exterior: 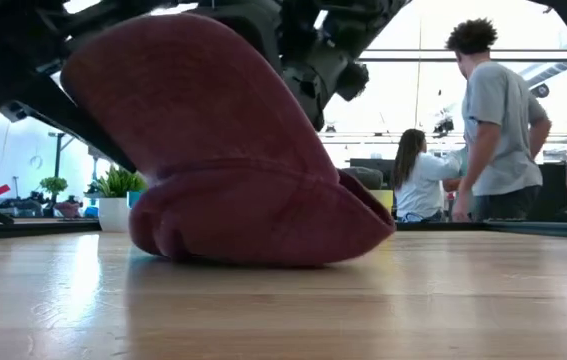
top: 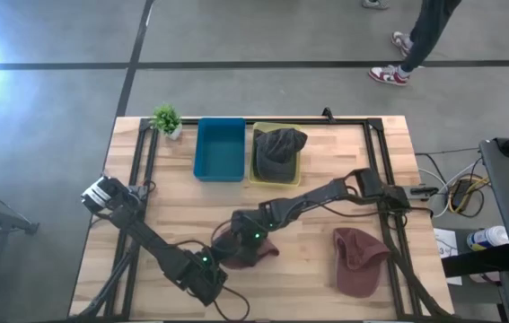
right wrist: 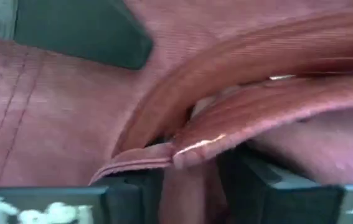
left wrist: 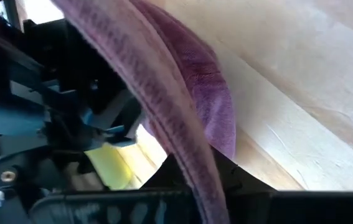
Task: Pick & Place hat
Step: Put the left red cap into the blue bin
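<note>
A maroon hat [top: 261, 252] lies near the middle of the table, toward its near edge; in the low view [exterior: 233, 160] its underside rests on the wood and its top is raised. My left gripper [top: 218, 266] is shut on its left side, and my right gripper [top: 247, 237] is part open at its far side. A second maroon hat [top: 358, 260] lies flat at the near right. A dark grey hat [top: 278, 148] sits in the yellow bin [top: 256, 176]. My left gripper holds the maroon hat's stitched edge [left wrist: 177, 127], which runs down between its two fingers [left wrist: 251, 180]. It comes from the table's near left side. The hat's lower part lies on the table. My right gripper has its two fingers apart at the folded layers of the hat's rim [right wrist: 195, 144], coming slantwise from the far right. The hat's body spreads beyond the fingers.
A blue bin [top: 220, 149] stands beside the yellow bin at the table's far side, with a small potted plant [top: 166, 119] at the far left. Cables and gear [top: 460, 193] lie off the right edge. People [exterior: 493, 120] are in the room behind.
</note>
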`<state>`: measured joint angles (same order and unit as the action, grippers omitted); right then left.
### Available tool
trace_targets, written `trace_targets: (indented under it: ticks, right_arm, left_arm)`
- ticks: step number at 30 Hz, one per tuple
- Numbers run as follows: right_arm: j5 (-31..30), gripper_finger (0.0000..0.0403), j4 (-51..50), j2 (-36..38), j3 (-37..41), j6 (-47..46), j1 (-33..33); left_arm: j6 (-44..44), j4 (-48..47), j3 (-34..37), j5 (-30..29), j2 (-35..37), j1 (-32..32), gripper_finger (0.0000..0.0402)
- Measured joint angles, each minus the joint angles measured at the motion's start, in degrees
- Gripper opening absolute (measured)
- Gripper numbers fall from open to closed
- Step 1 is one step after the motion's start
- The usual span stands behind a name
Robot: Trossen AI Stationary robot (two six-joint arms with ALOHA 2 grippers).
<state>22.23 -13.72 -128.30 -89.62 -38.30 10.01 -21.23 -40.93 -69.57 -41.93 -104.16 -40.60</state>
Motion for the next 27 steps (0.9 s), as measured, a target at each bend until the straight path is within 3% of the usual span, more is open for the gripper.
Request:
trace_targets:
  ticks: [15, 22, 27]
  right_arm:
    - [-4.6, 0.0150, -8.2, 10.0, 0.1, 22.7, -0.5]
    - [-9.0, 0.0150, -18.3, 12.6, 0.1, 28.7, -0.6]
    - [-19.5, 0.0150, -23.4, 13.9, 0.9, 29.9, -0.6]
  left_arm:
    - [1.8, 0.0, 1.5, -3.7, -0.1, 0.0, 0.0008]
    - [2.1, -0.1, 1.5, -4.7, -0.1, 0.1, 0.0008]
    - [2.2, -0.2, 1.5, -5.6, -0.1, 0.1, 0.0008]
